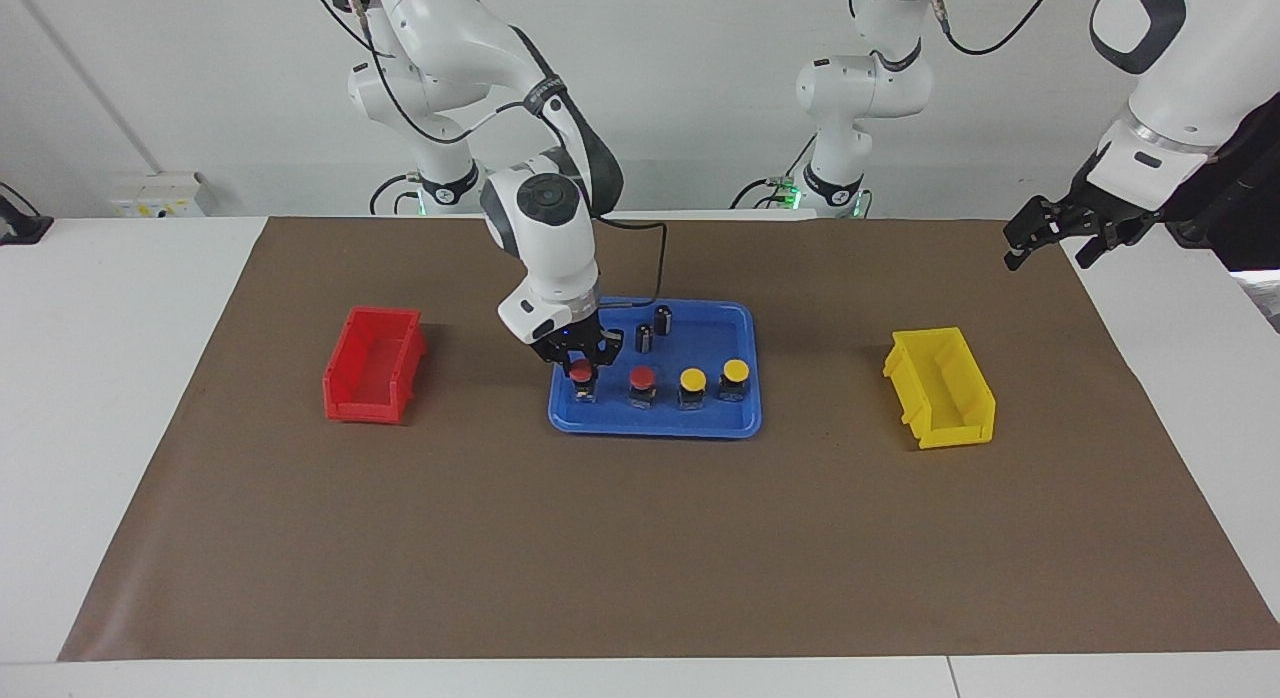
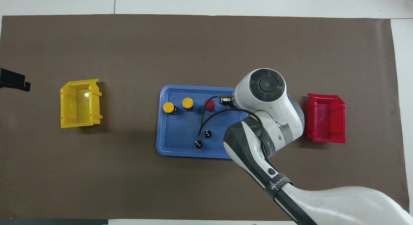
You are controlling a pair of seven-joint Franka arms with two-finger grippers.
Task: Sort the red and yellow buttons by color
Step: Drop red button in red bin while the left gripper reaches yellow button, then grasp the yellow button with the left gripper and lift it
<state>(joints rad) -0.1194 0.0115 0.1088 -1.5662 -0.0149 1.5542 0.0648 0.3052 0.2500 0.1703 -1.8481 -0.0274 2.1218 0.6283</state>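
Note:
Four buttons stand in a row in the blue tray, along the side farther from the robots: two red-capped and two yellow-capped. My right gripper is down in the tray with its fingers closed on the end red button, which stands on the tray. In the overhead view the wrist hides that button; the other red button and both yellow ones show. My left gripper waits open in the air past the yellow bin.
A red bin stands toward the right arm's end of the brown mat, a yellow bin toward the left arm's end. Two dark capless cylinders stand in the tray nearer to the robots than the buttons.

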